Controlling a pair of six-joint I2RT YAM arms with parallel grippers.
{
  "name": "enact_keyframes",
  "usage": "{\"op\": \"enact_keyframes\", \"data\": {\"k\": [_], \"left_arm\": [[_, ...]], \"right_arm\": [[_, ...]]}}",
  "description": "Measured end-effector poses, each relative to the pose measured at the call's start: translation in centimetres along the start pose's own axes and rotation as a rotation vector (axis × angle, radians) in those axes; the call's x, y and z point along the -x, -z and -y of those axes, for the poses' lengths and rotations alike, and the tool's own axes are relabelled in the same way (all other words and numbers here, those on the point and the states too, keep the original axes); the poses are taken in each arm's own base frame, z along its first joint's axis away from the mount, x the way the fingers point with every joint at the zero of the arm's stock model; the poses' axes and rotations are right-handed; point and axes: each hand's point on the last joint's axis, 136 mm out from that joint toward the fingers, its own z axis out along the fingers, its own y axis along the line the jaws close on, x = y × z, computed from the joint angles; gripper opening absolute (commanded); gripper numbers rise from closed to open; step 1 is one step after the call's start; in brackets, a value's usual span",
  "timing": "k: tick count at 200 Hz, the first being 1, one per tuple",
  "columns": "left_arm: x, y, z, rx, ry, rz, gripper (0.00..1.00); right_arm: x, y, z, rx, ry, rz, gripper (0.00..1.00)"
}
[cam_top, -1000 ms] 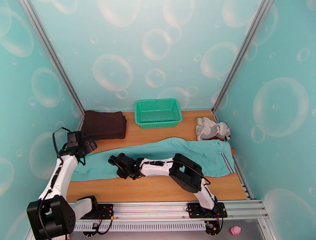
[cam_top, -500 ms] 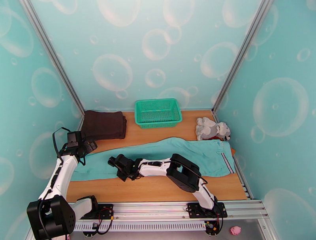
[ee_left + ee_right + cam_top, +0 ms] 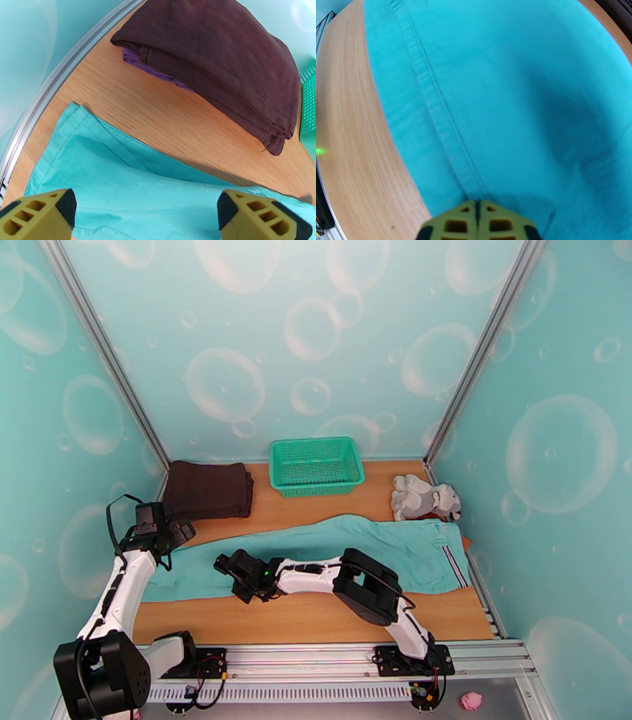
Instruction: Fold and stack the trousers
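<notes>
Three teal walls [image 3: 237, 335] printed with pale bubbles close in the space, joined at the corners by slanting metal posts. Below them lies a light wooden table [image 3: 316, 619], bounded at the near edge by an aluminium rail [image 3: 316, 670] that carries the two arm bases.

The trousers [image 3: 379, 544] lie flat across the middle of the table and span almost its whole width. Their long axis runs left to right, slightly slanted, with the right end a little farther back. The striped waistband [image 3: 452, 560] points to the right wall and the leg hems [image 3: 75, 112] point to the left edge, where the cloth shows more than one layer.

A dark brown folded garment [image 3: 207, 489] sits in the far left corner, apart from the trousers, with a strip of purple cloth [image 3: 158, 71] showing beneath it. The green basket [image 3: 316, 465] stands against the back wall, near the middle. A grey plush toy [image 3: 423, 499] lies in the far right corner, just beyond the waistband.

The left gripper [image 3: 146, 209] hangs over the hem end, fingers [image 3: 47, 211] spread wide with nothing between them. The right gripper [image 3: 478, 213] has its fingers pressed together at a seam near the trousers' front edge; I cannot tell if cloth is pinched between them.

A small pink thing [image 3: 471, 700] lies below the rail at the right.
</notes>
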Motion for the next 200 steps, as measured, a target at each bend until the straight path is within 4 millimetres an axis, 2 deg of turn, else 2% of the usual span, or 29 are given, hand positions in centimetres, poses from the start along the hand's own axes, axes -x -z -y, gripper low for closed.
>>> {"op": "enact_keyframes", "data": {"k": [3, 9, 14, 32, 69, 95, 149, 200], "left_arm": [[0.0, 0.0, 0.0, 0.000, 0.000, 0.000, 0.99], [0.0, 0.0, 0.0, 0.000, 0.000, 0.000, 0.99], [0.0, 0.0, 0.0, 0.000, 0.000, 0.000, 0.99], [0.0, 0.0, 0.0, 0.000, 0.000, 0.000, 1.00], [0.0, 0.0, 0.1, -0.002, -0.003, 0.000, 0.99], [0.0, 0.0, 0.2, -0.003, -0.004, 0.000, 1.00], [0.0, 0.0, 0.2, -0.003, -0.004, 0.000, 0.99], [0.0, 0.0, 0.2, -0.003, -0.004, 0.000, 0.99]], "right_arm": [[0.0, 0.0, 0.0, 0.000, 0.000, 0.001, 0.02], [0.0, 0.0, 0.0, -0.001, 0.000, 0.001, 0.14], [0.1, 0.1, 0.0, -0.003, 0.000, 0.002, 0.17], [0.1, 0.1, 0.2, -0.009, -0.002, 0.003, 0.22], [-0.5, 0.0, 0.5, -0.021, -0.005, -0.008, 0.22], [-0.9, -0.1, 0.7, -0.023, -0.009, -0.012, 0.21], [-0.8, 0.0, 0.9, -0.021, -0.030, -0.006, 0.00], [-0.7, 0.1, 0.9, -0.022, -0.031, -0.005, 0.00]]}}
